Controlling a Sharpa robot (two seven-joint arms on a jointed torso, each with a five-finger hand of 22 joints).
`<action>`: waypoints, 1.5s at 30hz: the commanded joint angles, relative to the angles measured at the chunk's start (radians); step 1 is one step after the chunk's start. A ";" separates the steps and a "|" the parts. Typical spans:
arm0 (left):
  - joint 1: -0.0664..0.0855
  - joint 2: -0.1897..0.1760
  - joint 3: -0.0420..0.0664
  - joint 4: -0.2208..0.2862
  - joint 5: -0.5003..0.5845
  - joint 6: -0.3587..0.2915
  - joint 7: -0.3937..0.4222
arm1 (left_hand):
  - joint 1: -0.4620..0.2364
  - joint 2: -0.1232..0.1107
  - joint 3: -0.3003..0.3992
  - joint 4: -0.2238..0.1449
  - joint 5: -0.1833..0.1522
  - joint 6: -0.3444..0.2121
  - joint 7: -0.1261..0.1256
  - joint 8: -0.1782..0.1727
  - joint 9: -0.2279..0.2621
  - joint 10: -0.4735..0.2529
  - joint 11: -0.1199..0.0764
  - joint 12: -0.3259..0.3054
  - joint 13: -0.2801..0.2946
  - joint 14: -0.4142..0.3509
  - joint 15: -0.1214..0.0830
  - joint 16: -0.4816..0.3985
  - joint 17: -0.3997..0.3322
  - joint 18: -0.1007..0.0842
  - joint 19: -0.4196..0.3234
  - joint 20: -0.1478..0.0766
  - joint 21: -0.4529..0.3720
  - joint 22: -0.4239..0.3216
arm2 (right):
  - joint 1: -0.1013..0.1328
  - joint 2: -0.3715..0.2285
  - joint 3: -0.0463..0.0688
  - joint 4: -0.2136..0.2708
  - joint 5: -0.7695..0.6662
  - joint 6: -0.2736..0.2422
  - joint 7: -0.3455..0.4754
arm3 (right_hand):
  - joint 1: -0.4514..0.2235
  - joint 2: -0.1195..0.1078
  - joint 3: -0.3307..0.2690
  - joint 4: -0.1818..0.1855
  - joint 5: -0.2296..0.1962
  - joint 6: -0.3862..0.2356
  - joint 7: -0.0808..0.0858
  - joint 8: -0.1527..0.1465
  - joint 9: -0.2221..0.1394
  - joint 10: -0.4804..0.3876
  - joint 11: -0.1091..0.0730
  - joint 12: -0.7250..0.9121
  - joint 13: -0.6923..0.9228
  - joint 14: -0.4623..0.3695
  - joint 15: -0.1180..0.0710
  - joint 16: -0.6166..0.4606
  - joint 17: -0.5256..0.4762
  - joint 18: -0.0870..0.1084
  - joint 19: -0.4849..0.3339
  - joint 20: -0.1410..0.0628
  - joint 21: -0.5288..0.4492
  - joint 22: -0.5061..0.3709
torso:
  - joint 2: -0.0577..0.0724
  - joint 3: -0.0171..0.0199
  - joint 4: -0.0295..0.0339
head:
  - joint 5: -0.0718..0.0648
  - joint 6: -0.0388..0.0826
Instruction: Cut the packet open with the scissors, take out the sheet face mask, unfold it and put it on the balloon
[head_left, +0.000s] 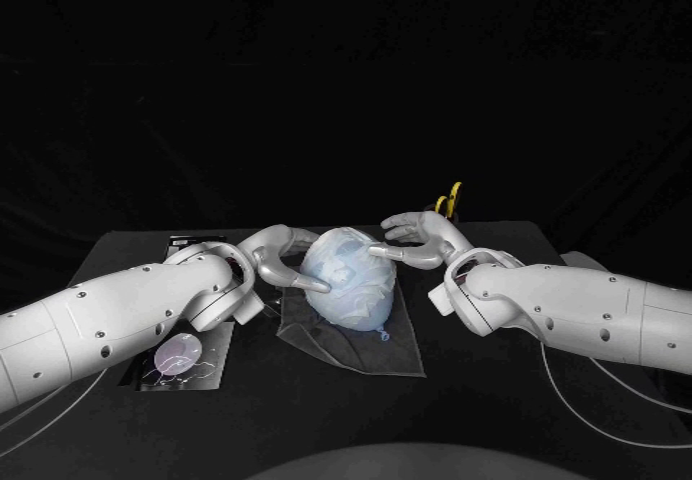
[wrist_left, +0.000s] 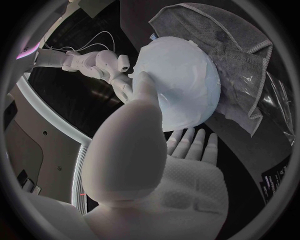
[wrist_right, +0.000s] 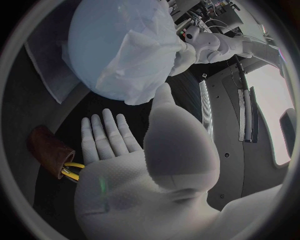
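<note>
The pale balloon (head_left: 353, 285) rests on a grey cloth (head_left: 361, 350) at the table's middle. The wrinkled white sheet mask (wrist_right: 145, 62) is draped over it. My left hand (head_left: 281, 262) is at the balloon's left side, its thumb (wrist_left: 147, 87) pressing the balloon (wrist_left: 184, 85) and its fingers (wrist_left: 190, 142) stretched out behind it. My right hand (head_left: 418, 240) curves over the upper right side, its thumb (wrist_right: 164, 97) touching the mask's edge and its fingers (wrist_right: 103, 132) straight and apart. The opened packet (head_left: 180, 360) lies by my left arm. The scissors' yellow handles (head_left: 451, 200) stick out of a brown holder (wrist_right: 49, 146).
The grey cloth (wrist_left: 240, 42) is spread under and in front of the balloon, with a clear plastic film (wrist_left: 275, 107) at its edge. The brown holder with the scissors stands close behind my right hand. A dark flat item (head_left: 195, 242) lies at the table's back left.
</note>
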 joint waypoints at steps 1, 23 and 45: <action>-0.001 0.002 -0.001 0.004 0.004 0.022 -0.001 | -0.001 0.001 -0.003 0.002 0.004 -0.003 0.086 0.005 0.001 -0.007 -0.002 -0.004 -0.001 -0.007 -0.001 -0.005 -0.001 0.017 0.002 -0.001 0.004 0.001 | -0.001 0.009 0.001 -0.017 0.012 0.014 0.002 | 0.006 0.044 0.021 -0.002 -0.004 0.016 0.119 0.012 0.001 0.008 0.001 0.008 -0.008 0.026 -0.001 0.001 0.000 -0.010 0.018 -0.001 0.002 0.000 | 0.000 0.0003 0.0008 | -0.002 -0.001; -0.001 0.002 -0.001 0.006 0.004 0.024 -0.002 | -0.001 0.001 -0.003 0.002 0.004 -0.003 0.086 0.005 0.001 -0.007 -0.002 -0.004 -0.001 -0.007 -0.001 -0.005 -0.001 0.017 0.002 -0.001 0.004 0.001 | -0.002 0.036 0.001 -0.062 -0.132 -0.011 -0.132 | 0.301 0.155 0.044 -0.170 -0.004 0.098 0.106 0.082 -0.043 0.116 -0.022 0.050 -0.060 0.202 -0.029 0.036 -0.010 0.019 0.217 -0.003 0.032 0.011 | -0.001 -0.0008 0.0004 | -0.008 -0.008; -0.001 0.000 -0.001 0.005 0.004 0.024 -0.001 | -0.002 0.001 0.000 0.002 0.004 -0.003 0.086 0.006 0.002 -0.008 -0.001 -0.004 -0.001 -0.007 -0.001 -0.006 -0.001 0.017 0.002 -0.001 0.004 0.001 | -0.010 -0.069 0.004 0.075 0.027 -0.109 0.057 | 0.140 0.223 -0.035 -0.019 -0.005 0.095 0.112 0.088 -0.088 0.107 -0.016 0.024 -0.062 0.203 -0.024 0.013 -0.042 0.015 0.232 -0.002 0.020 -0.032 | -0.001 -0.0002 -0.0011 | -0.016 -0.004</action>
